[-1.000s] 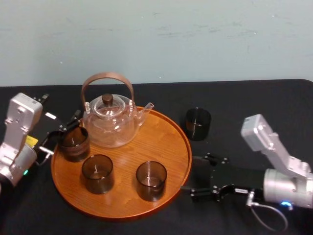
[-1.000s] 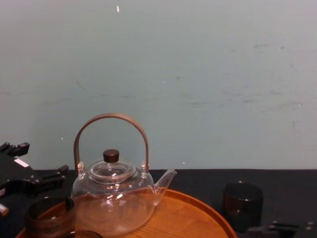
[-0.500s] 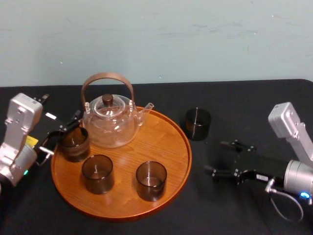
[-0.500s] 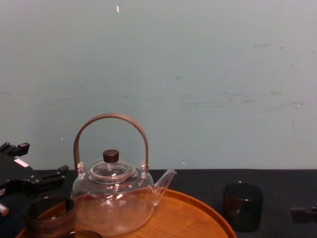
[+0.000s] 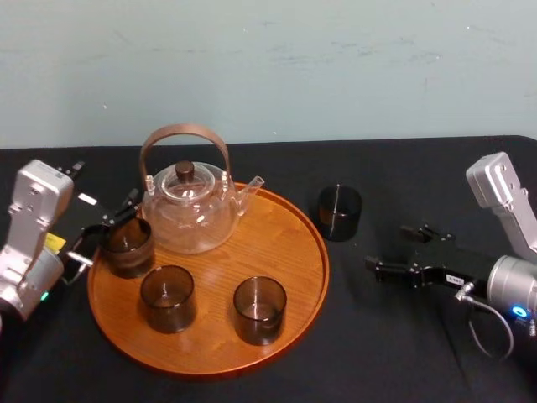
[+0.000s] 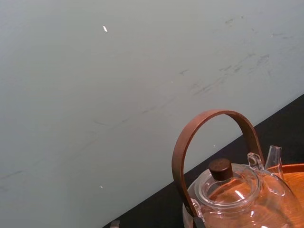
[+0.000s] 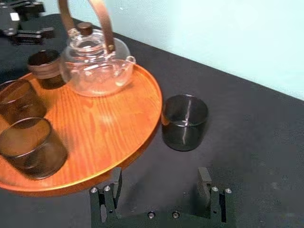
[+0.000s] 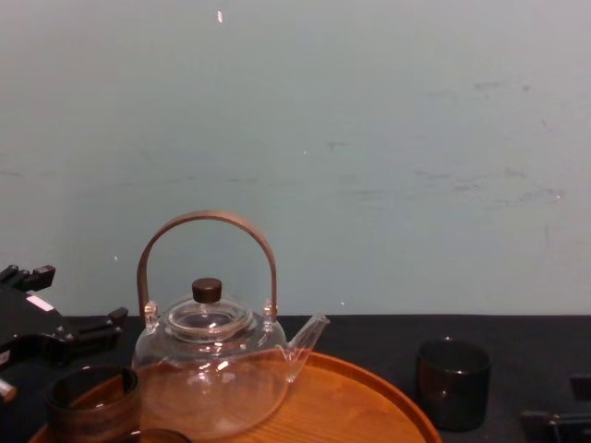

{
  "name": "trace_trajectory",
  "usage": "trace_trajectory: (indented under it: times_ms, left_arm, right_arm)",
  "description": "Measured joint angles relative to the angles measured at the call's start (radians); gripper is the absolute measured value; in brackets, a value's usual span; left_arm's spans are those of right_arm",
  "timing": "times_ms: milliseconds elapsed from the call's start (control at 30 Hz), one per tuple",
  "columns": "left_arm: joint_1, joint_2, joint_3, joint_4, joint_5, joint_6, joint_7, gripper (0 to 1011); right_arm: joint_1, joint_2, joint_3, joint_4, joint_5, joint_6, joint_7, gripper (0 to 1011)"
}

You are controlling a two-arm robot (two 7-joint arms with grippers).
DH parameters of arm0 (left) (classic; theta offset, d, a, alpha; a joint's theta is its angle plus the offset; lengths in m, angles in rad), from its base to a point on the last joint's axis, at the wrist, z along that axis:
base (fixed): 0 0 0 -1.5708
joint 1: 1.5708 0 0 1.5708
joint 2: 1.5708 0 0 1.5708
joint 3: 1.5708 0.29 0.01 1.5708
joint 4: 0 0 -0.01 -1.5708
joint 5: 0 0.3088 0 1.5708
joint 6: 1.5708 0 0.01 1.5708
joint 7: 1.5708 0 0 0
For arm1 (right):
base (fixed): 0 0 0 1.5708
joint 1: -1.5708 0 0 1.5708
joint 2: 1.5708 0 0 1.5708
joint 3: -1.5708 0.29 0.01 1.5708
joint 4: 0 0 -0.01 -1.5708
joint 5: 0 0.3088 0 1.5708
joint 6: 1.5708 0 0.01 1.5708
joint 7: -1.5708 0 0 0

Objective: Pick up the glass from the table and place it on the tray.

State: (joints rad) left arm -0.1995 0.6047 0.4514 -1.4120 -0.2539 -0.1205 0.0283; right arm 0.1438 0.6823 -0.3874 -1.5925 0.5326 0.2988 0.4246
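Holding three tumblers (image 5: pixel 259 310) and one teapot (image 5: pixel 191 210), the tray (image 5: pixel 309 252) neighbours one glass (image 5: pixel 340 212).

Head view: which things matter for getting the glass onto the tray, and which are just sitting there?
In the job: the glass on the table, right of the tray; the right gripper, open, near it.
Just there: the teapot and three other glasses on the tray; the left gripper, at the tray's left rim.

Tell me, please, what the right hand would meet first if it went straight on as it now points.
Probably the glass on the table: the right wrist view shows it ahead, between the open right hand's fingers. The rim of the tray lies close beside that line, so doubt remains.
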Motion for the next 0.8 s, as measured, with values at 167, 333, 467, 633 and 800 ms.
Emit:
trace_trajectory:
  times_ms: [167,333,467,633,800]
  left_arm:
    - [0.0,0.0,0.0,0.0,0.0,0.0,0.0,1002]
    - [0.0,0.0,0.0,0.0,0.0,0.0,0.0,1001]
    - [0.0,0.0,0.0,0.0,0.0,0.0,0.0,1001]
    - [0.0,0.0,0.0,0.0,0.0,0.0,0.0,1001]
    - [0.0,0.0,0.0,0.0,0.0,0.0,0.0,1001]
  right_arm:
    - [0.024,-0.024,-0.002,0.026,-0.009,0.019,-0.012,1002]
    - [0.051,-0.05,-0.008,0.052,-0.025,0.031,-0.024,1002]
    - [0.079,-0.076,-0.015,0.081,-0.045,0.037,-0.035,1002]
    - [0.108,-0.111,-0.02,0.116,-0.074,0.046,-0.057,1002]
    - [0.128,-0.137,-0.02,0.14,-0.101,0.047,-0.077,1002]
